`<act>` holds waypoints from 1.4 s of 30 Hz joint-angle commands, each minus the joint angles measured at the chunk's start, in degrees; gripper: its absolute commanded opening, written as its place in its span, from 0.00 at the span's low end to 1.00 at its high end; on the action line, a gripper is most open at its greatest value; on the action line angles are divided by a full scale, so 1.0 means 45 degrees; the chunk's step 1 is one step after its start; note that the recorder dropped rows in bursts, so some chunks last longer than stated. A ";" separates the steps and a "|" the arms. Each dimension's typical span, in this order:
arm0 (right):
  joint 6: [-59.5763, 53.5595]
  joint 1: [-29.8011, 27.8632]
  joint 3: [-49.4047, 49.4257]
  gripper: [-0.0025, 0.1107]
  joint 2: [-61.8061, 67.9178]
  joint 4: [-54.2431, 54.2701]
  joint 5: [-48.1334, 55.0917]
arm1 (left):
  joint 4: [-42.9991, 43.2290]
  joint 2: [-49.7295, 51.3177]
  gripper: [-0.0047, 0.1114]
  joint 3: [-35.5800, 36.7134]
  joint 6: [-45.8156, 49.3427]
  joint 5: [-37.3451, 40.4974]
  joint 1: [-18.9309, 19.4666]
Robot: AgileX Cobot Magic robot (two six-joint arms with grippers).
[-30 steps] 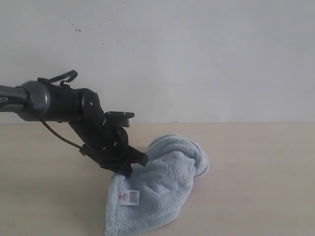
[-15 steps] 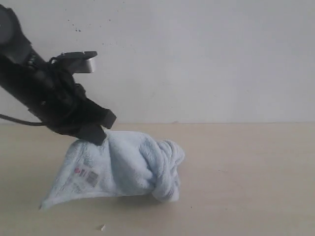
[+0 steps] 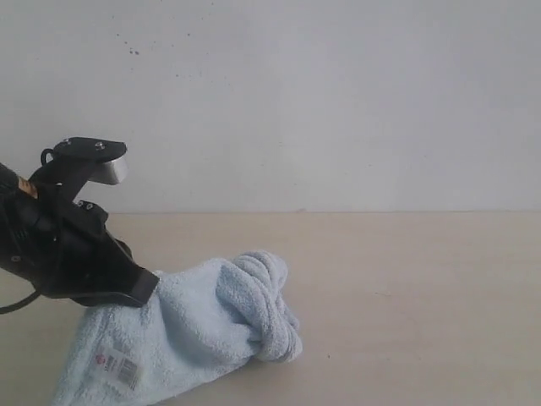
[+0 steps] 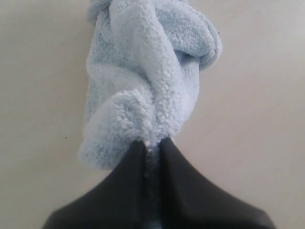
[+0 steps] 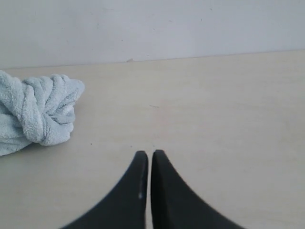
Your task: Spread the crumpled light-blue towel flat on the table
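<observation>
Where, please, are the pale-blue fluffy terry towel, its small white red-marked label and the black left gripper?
pale-blue fluffy terry towel (image 3: 199, 321), exterior view, on its middle fold.
small white red-marked label (image 3: 118, 369), exterior view, on the label's centre.
black left gripper (image 4: 152, 143), left wrist view, between its fingertips pinching the towel.

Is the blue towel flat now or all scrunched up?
Scrunched up. The towel is twisted into a lump on the table, with the left gripper pinching one end.

Your left gripper (image 3: 149, 286) pinches the upper edge of the light-blue towel (image 3: 194, 326), which slopes from the closed tips down to the table (image 3: 406, 288). A twisted bunch lies beyond the tips; the white label (image 3: 117, 369) shows below the gripper.
</observation>
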 commanded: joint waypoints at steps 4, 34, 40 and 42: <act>0.0790 -0.0045 -0.0025 0.05 -0.0040 0.0462 -0.2294 | -0.0606 -0.0132 0.07 0.0092 0.0089 -0.1299 -0.0027; 0.3551 0.2285 -0.4796 0.05 0.6579 -1.0214 -0.1209 | -0.2546 -0.0109 0.07 0.0092 0.1524 -0.1647 -0.0027; 0.3636 0.2310 -0.5241 0.05 1.1255 -1.1589 -0.8604 | -0.2395 0.0078 0.07 0.0100 0.2121 -0.1419 -0.0027; 0.4430 0.2310 -0.5586 0.05 1.2337 -1.1047 -1.0601 | -0.2395 0.0110 0.07 0.0100 0.2148 -0.1064 -0.0027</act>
